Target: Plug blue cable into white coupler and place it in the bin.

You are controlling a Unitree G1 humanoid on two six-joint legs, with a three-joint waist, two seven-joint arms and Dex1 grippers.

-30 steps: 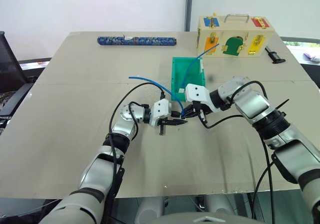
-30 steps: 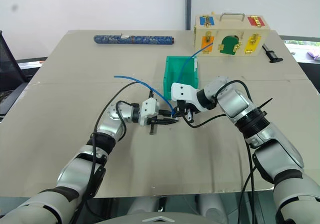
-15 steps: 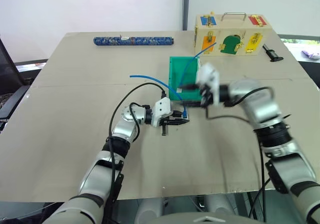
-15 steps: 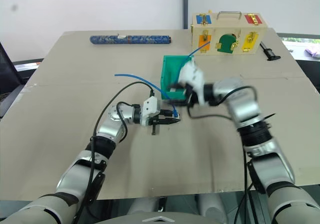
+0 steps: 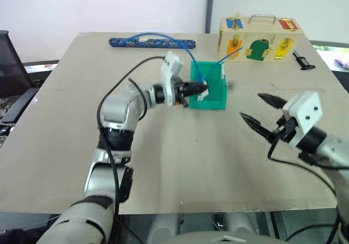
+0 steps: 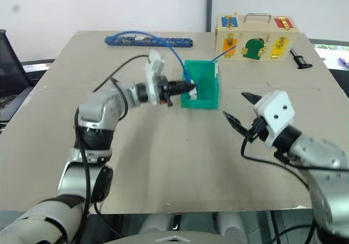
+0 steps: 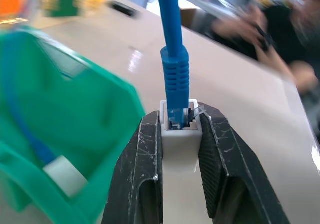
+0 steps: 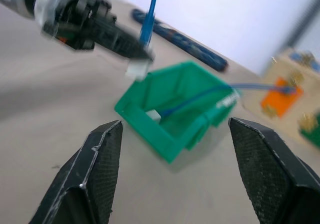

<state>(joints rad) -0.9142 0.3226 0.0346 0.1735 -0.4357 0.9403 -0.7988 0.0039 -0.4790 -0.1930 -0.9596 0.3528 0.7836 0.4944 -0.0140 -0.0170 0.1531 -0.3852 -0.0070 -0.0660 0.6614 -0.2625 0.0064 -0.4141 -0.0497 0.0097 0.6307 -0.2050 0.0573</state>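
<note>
no legible writing; left gripper (image 7: 180,134) reaches level toward the bin's (image 5: 215,99) near-left rim, fingers clamped on the white coupler (image 7: 179,139) with the blue cable (image 5: 163,36) plugged in and arching up left; right gripper (image 5: 260,112) hangs near right, jaws spread, empty.

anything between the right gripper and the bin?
No. Left eye view: just bare table between the open right gripper and the bin.

Two blue cables (image 5: 163,36) (image 5: 232,53) and two white couplers (image 7: 180,134) (image 7: 62,176). One bin (image 5: 215,99), one wooden latch box (image 5: 259,39), one patterned tube (image 5: 150,43)
</note>
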